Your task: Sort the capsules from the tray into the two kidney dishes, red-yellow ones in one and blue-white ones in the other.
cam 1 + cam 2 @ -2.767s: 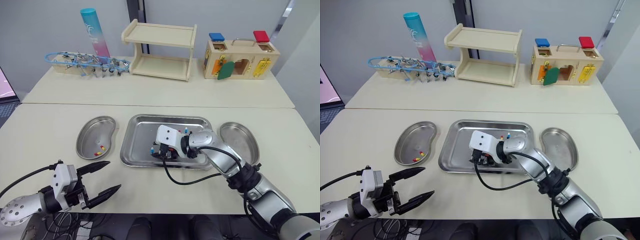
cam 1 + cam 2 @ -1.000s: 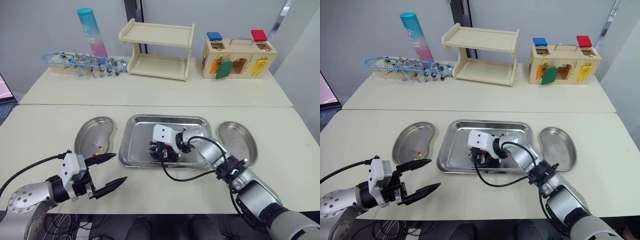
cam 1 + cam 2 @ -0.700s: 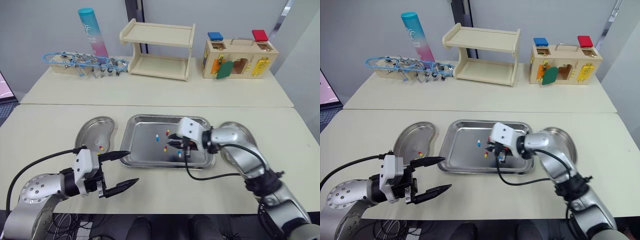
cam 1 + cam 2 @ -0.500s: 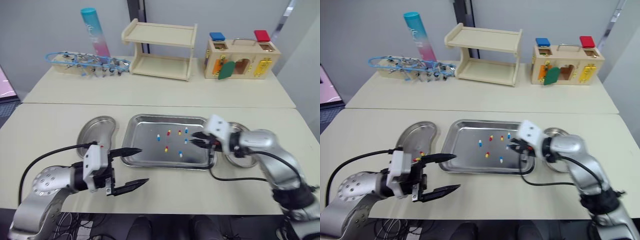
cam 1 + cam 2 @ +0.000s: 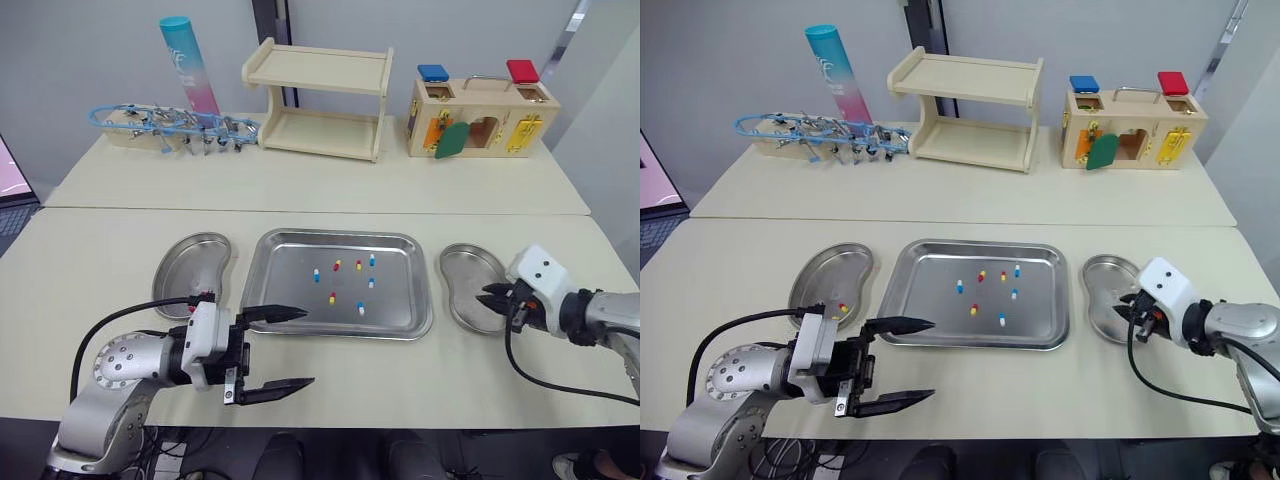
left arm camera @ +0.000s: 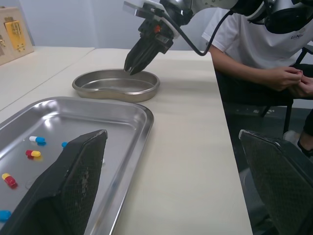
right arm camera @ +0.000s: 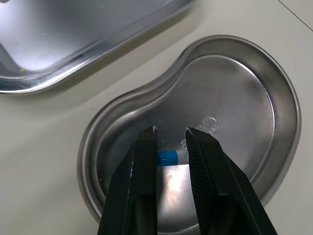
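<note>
Blue-white capsule point(image 7: 171, 157) sits between the fingers of the right gripper point(image 7: 170, 130), low over the floor of the right dish point(image 7: 288, 98). The fingers are a narrow gap apart and the capsule bridges it end to end. It reads as clamped and not yet dropped, though I can't rule out that it's lying on the steel just under the tips. Long axis runs straight across the gap, finger to finger, about level with the dish floor, blue half at one finger, white half at the other. Progress: early. No other capsule visible in the right dish, so this looks like its first. Left dish point(image 5: 180, 255) holds a couple of red-yellows point(image 5: 840, 309). Tray point(image 5: 340, 234) has about seven loose capsules point(image 5: 332, 297), roughly three red-yellow and four blue-white, spread mid-tray, none touching. Left gripper point(image 5: 308, 347) is spread wide and empty, hovering over the table point(image 5: 100, 250) just off the tray's front-left corner. Left to do, by my read: release this one, then clear the tray.
</note>
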`<state>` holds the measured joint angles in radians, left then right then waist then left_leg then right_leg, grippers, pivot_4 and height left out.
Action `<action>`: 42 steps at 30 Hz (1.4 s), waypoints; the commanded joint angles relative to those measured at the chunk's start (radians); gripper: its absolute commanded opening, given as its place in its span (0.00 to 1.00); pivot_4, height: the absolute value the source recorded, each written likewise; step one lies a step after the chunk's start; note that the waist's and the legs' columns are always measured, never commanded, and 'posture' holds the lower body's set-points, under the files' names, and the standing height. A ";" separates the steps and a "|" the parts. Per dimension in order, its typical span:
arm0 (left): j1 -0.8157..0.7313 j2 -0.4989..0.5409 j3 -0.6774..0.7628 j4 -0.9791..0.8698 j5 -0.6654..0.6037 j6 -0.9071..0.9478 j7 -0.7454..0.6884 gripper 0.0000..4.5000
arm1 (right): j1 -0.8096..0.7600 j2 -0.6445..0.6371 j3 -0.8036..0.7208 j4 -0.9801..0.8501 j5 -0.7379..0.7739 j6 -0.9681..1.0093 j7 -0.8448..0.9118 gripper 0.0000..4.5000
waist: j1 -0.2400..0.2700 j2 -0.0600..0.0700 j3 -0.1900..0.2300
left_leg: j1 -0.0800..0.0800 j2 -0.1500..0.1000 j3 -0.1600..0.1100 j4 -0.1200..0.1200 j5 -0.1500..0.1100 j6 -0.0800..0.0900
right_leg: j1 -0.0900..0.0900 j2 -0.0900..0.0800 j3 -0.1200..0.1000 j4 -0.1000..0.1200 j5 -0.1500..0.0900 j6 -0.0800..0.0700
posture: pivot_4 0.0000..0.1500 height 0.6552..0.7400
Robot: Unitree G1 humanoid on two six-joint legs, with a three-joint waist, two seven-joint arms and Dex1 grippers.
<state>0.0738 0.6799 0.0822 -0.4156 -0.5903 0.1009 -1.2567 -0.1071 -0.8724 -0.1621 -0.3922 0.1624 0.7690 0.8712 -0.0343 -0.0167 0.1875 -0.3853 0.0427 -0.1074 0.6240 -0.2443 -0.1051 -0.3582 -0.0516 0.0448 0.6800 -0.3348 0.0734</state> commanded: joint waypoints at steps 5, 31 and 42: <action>0.029 -0.007 0.004 0.009 -0.002 -0.049 -0.005 1.00 | -0.033 -0.011 -0.011 0.048 -0.005 -0.077 -0.039 0.67 | 0.000 0.000 0.000 | 0.000 0.000 0.000 0.000 0.000 0.000 | 0.000 0.000 0.000 0.000 0.000 0.000 | 1.00 1.00; 0.159 0.035 0.454 0.326 0.058 -0.008 0.321 1.00 | 0.338 0.049 -0.259 0.030 0.151 -0.604 0.144 0.99 | 0.002 0.000 0.000 | 0.001 0.000 0.000 0.000 0.000 0.000 | 0.001 0.000 0.000 0.000 0.000 0.000 | 1.00 1.00; 0.281 0.080 0.634 0.682 0.118 -0.107 0.296 1.00 | 0.396 -0.038 -0.359 0.451 0.113 -0.881 0.275 0.99 | 0.001 -0.001 0.000 | 0.004 0.000 0.000 -0.001 0.000 0.000 | 0.004 0.000 0.000 -0.001 -0.001 -0.001 | 1.00 1.00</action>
<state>0.3452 0.7396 0.6697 0.2451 -0.4772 0.0229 -0.9532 0.2948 -0.8812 -0.4946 0.0227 0.2853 -0.0740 1.1343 -0.0336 -0.0172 0.1875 -0.3811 0.0429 -0.1069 0.6234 -0.2444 -0.1052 -0.3543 -0.0517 0.0445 0.6793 -0.3354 0.0729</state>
